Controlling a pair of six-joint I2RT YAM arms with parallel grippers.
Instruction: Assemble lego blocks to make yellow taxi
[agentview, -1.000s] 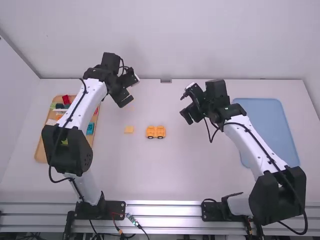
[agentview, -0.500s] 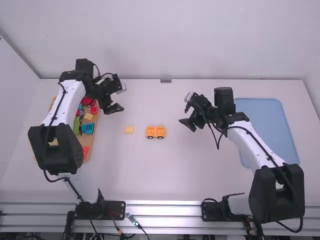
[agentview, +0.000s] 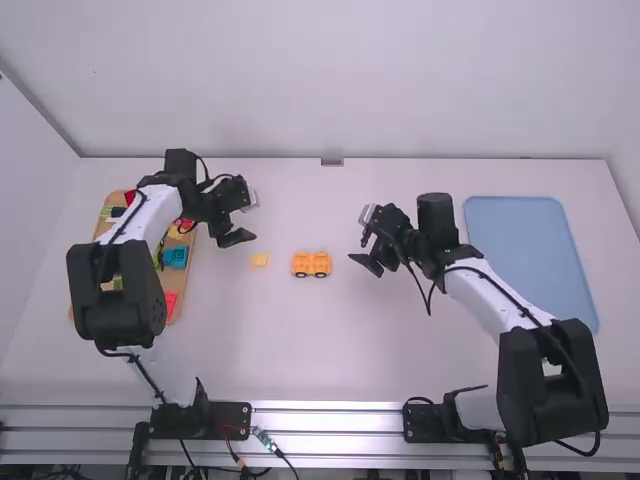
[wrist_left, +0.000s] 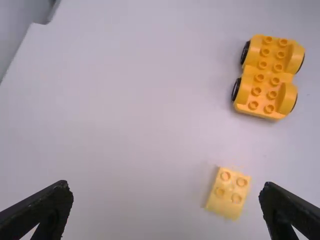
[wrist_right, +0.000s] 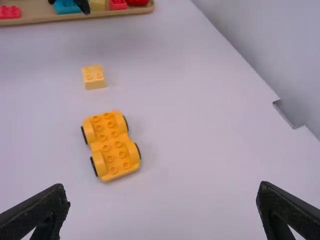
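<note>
Flanking two yellow pieces, high view: left gripper (agentview: 236, 235), right gripper (agentview: 370, 263).
Small block (agentview: 259, 260) near the left gripper; wheeled base (agentview: 311, 264) between block and right gripper, touching neither. Left wrist view: fingers spread apart, small block beyond their tips (nearer one finger). Right wrist view: fingers likewise parted, wheeled base beyond them.

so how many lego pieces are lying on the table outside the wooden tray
2: the small yellow block, and the orange wheeled base to its right in the high view. The left arm could hide more.
</note>
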